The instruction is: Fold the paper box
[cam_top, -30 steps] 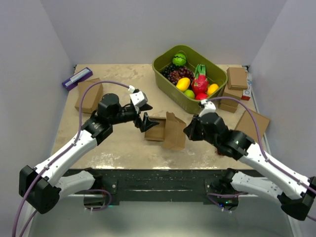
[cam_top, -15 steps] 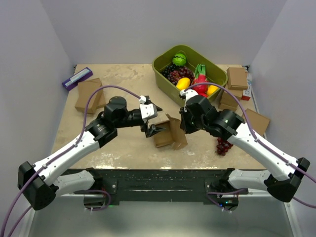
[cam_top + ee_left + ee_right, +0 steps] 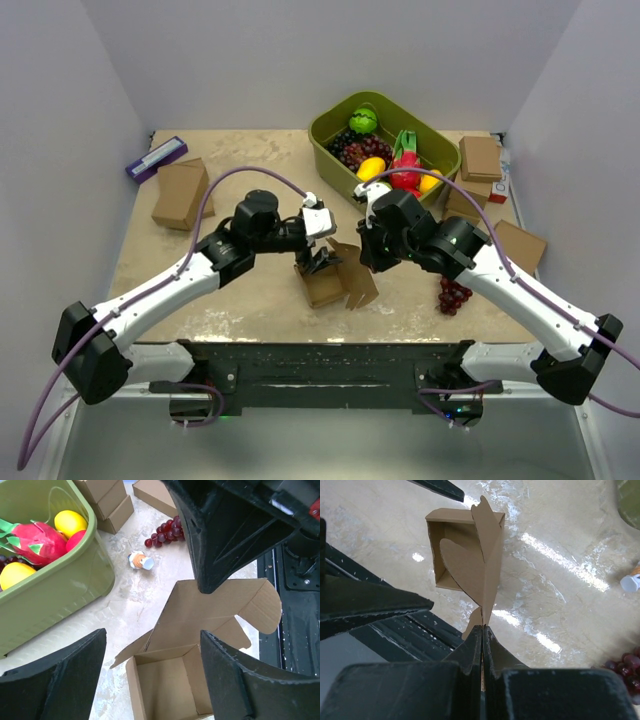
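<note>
1. The half-folded paper box (image 3: 330,288) hangs open-topped above the tan table (image 3: 250,160), near its front edge, between the two arms.
2. The right gripper (image 3: 482,632) grips the edge of the box's raised lid flap, jaws pressed together on the cardboard.
3. The left gripper (image 3: 152,637) hovers over the open box, jaws spread wide.
4. A green fruit basket (image 3: 335,170) sits behind the box, and a bunch of grapes (image 3: 453,295) lies to its right.
</note>
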Controlling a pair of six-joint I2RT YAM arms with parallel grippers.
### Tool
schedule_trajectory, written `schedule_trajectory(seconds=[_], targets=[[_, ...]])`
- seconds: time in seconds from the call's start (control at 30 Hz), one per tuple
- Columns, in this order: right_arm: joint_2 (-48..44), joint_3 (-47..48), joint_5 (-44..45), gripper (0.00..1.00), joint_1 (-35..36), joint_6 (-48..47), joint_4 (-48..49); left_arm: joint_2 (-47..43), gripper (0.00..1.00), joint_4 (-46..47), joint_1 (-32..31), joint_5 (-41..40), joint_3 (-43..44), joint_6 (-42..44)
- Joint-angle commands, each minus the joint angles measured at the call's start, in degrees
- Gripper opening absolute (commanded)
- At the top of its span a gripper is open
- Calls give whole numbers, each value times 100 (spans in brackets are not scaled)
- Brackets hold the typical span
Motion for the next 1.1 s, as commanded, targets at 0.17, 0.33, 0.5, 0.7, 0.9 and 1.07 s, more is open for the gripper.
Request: schedule_trajectory(seconds=[0.17, 0.33, 0.5, 0.7, 0.9, 1.07], targets=[[-57, 24, -388, 0, -8, -180, 175, 387, 59, 133, -52, 451, 360, -122], [-30, -29, -423, 0, -8, -171, 219, 537, 23, 107, -70, 680, 351, -166], [-179, -38, -300, 22, -8, 4, 289, 581, 0, 98, -87, 549, 299, -192], [-680, 67, 543, 91, -17, 452, 123, 213, 0, 465, -87, -803, -157, -649], [-1550, -195, 1762, 99, -26, 1312, 166, -262, 0, 336, 140, -2817, -571, -1545], [-1639, -337, 2494, 99, -201, 1832, 158, -456, 0, 336, 738, -3038, -869, -2468]])
